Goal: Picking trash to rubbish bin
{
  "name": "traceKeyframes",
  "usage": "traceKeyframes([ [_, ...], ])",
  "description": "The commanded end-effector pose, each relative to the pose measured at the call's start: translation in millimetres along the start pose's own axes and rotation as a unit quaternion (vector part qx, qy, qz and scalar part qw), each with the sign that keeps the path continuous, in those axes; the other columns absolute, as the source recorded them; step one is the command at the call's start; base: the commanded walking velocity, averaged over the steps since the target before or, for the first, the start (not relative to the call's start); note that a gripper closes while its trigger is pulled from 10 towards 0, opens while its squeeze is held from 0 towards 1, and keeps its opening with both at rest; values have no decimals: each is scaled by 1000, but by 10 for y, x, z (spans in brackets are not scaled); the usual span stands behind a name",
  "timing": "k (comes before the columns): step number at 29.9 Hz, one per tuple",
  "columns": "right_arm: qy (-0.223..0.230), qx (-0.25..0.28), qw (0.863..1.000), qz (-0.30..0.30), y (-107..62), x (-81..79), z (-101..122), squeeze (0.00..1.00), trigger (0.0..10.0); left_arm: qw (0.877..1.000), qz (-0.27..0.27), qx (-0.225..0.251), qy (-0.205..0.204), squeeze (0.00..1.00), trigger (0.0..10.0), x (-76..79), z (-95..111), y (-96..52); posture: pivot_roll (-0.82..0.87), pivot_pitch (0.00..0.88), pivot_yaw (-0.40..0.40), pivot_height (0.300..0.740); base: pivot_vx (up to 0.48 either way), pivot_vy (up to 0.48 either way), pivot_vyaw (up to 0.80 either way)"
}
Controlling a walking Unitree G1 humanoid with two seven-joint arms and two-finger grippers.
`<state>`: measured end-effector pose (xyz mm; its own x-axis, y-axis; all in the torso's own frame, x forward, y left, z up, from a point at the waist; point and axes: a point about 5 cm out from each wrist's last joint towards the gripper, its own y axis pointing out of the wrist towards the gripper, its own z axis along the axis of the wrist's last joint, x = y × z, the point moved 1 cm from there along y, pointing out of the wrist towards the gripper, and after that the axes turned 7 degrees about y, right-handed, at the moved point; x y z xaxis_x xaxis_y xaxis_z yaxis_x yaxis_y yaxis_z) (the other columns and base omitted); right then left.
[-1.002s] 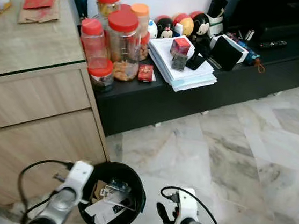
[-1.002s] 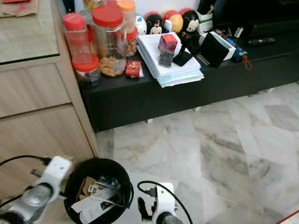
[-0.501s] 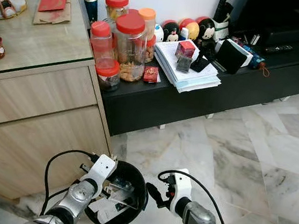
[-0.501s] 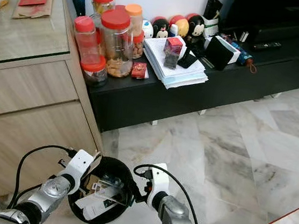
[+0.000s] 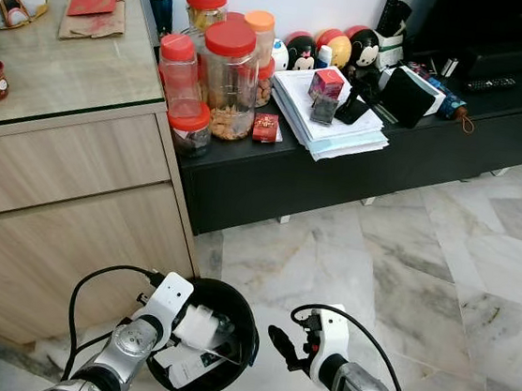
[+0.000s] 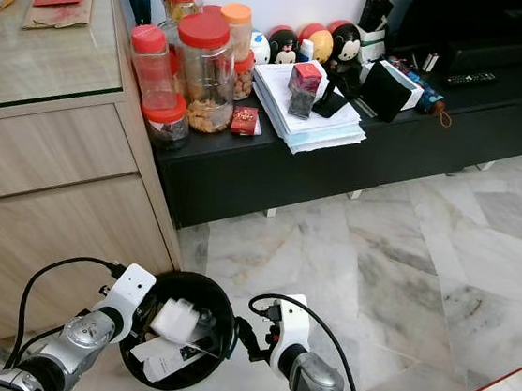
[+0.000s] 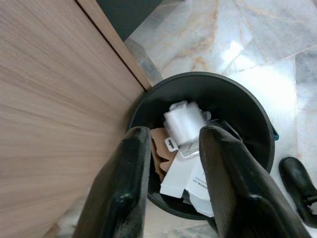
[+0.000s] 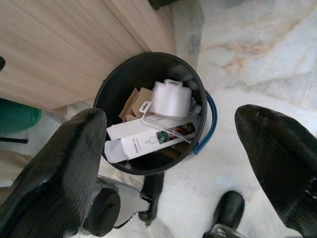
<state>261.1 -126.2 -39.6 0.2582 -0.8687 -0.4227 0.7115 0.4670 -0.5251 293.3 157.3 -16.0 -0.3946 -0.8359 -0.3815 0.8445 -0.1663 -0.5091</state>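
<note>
Your left end effector (image 7: 171, 163) hangs directly over the mouth of the rubbish bin (image 5: 248, 324), its two black fingers (image 7: 126, 183) spread apart with nothing between them. Looking along them in the left wrist view, a crumpled white piece of trash (image 7: 182, 124) is still falling onto the pile inside the bin, right below the gap. That placement reads as a drop: the fingers are parted above the opening so the piece falls in rather than onto the floor.

Your right end effector (image 8: 173, 163) is also wide open and empty, held just beside the bin on its right, clear of the rim. It seems parked there to keep out of the left arm's way.

In the bin, under the white piece, you have flat white cartons (image 8: 143, 141), a clear plastic blister pack (image 8: 168, 124) and scraps of brown card (image 7: 158, 148). The bin stands on the marble floor (image 5: 404, 268), pushed close against the wooden cabinet (image 5: 62, 201), so it sits within reach of both arms.

Further out, a low black shelf (image 5: 340, 167) carries red-lidded jars (image 5: 227, 78), a stack of papers (image 5: 335, 124) and small figurines (image 5: 330, 48). None of these looks like trash from here, so judge the next target carefully before you reach.
</note>
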Motion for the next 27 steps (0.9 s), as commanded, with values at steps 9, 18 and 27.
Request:
traceKeyframes([
  [9,-1,-22,995,-102,-76,132,-222,0,10000,982,96,-152,-52,0,10000,-171,-783,-337,102,177,11,728,0,0,0],
  [18,10,-84,984,-155,-282,255,-651,0,10000,935,162,-296,-113,0,10000,-61,-1638,-1001,108,162,6,728,0,0,0],
  [27,4,-112,975,-190,-397,326,-823,0,10000,939,158,-282,-114,0,10000,-34,-1582,-949,112,140,5,728,0,0,0],
])
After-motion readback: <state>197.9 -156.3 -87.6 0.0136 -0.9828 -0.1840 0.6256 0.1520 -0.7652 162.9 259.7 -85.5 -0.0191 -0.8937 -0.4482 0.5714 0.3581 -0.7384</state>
